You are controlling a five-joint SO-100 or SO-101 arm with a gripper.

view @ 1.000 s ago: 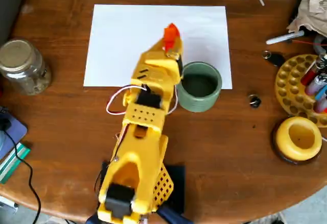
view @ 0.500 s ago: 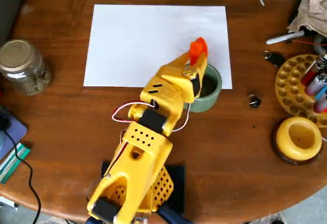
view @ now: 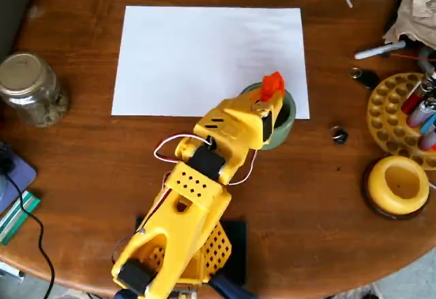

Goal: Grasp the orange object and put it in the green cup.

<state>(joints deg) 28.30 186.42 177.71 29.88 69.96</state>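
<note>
In the overhead view the yellow arm reaches from the bottom up to the right edge of the white sheet. My gripper (view: 271, 97) sits over the sage-green cup (view: 287, 116), which the arm half covers. The small orange object (view: 273, 85) shows at the gripper's tip, above the cup's far rim. It looks held between the fingers, though the arm hides the jaws themselves.
A white paper sheet (view: 204, 57) lies on the round wooden table (view: 88, 169). A glass jar (view: 30, 88) stands at left. A yellow round holder (view: 400, 184) and a yellow pen rack (view: 402, 112) stand at right. A small dark bit (view: 339, 135) lies near the cup.
</note>
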